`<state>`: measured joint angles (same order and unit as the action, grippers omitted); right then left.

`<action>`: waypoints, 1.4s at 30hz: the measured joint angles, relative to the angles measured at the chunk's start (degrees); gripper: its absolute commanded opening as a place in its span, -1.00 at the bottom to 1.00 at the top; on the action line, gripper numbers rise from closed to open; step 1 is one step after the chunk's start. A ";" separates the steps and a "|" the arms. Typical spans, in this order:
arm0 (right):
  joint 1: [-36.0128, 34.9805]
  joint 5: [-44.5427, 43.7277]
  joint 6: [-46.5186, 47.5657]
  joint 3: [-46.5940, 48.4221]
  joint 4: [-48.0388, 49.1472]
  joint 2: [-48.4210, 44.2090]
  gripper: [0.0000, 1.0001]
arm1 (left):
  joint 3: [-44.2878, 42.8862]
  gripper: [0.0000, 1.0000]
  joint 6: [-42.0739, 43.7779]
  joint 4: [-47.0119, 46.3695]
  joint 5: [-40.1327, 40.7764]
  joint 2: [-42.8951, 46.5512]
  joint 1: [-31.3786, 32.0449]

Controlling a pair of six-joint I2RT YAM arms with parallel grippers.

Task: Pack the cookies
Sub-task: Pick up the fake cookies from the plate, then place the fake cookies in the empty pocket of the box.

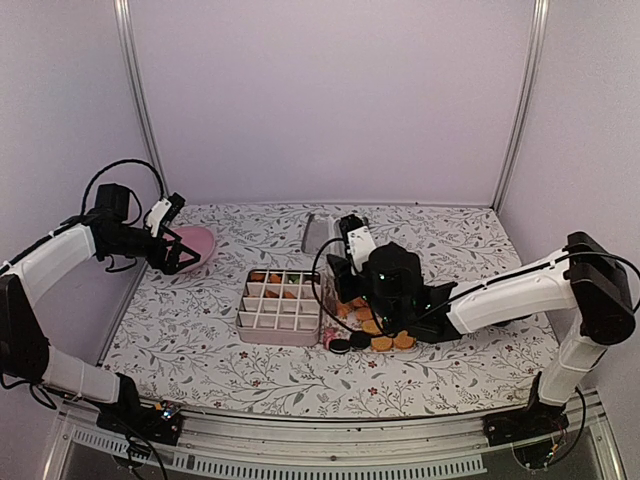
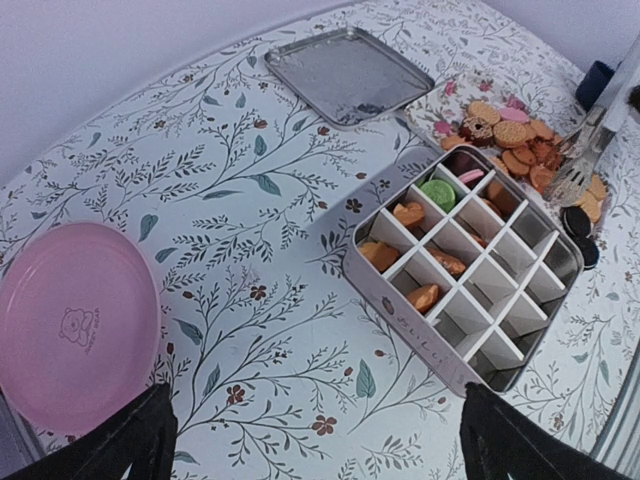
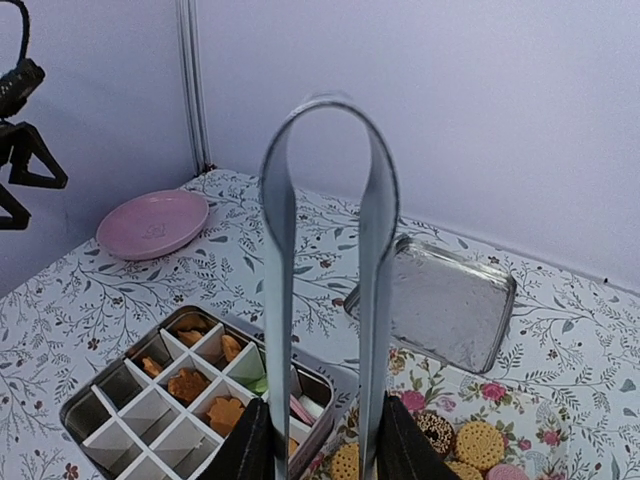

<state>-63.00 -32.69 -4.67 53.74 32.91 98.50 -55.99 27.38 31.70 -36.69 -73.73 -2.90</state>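
- nearest me lie the loose cookies (image 1: 378, 332), a heap at 3 o'clock of the divided tin (image 1: 283, 305). they rest on a rose-printed mat (image 3: 530, 395), touching and overlapping.
- my right gripper (image 3: 322, 445) is clamped round both arms of the tongs (image 3: 375, 250), pinching them inward. the tong tips hang over the heap, and i cannot tell whether a cookie sits between them.
- the step in hand, as i judge it, is picking one cookie off the heap. the next move calls for a firm pinch on a single cookie, a lift clear of the tin wall, and a carry toward 9 o'clock to an empty cell.
- counts: one tin with sixteen cells by my count, about half of them filled. most hold orange cookies, one holds a green one and one a pink. the heap has well over a dozen, too crowded to count exactly, with two black ones at its 7 o'clock edge.
- farther out are one metal lid (image 1: 320, 232) at 1 o'clock of the tin and one pink plate (image 1: 195, 243) at 10 o'clock.
- my left gripper (image 1: 172, 232) hovers by that plate, jaws wide apart and holding nothing.
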 measured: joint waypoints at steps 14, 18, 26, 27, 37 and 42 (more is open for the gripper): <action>-1.18 8.07 3.02 19.34 1.18 4.85 -0.49 | 0.17 0.98 0.00 -0.02 0.09 0.00 -0.02; -1.97 13.18 2.91 27.26 0.83 12.98 -0.47 | 0.26 0.98 0.00 -0.02 0.13 0.00 -0.02; -2.36 20.04 0.61 33.73 -1.92 22.12 -0.40 | 0.26 0.99 0.00 -0.02 0.07 0.00 -0.02; -2.36 20.68 0.33 34.10 -2.21 22.69 -0.38 | 0.26 0.99 0.02 -0.02 0.07 0.00 -0.02; -2.36 22.99 -1.75 34.93 -2.62 23.74 -0.19 | 0.44 0.99 0.04 -0.11 0.09 0.00 -0.02; -2.36 23.21 -1.86 34.93 -2.60 23.76 -0.18 | 0.46 0.99 0.04 -0.11 0.07 0.00 -0.02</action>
<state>-65.36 -9.47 -6.52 88.66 30.30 122.26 -55.53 27.42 31.59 -36.62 -73.73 -2.92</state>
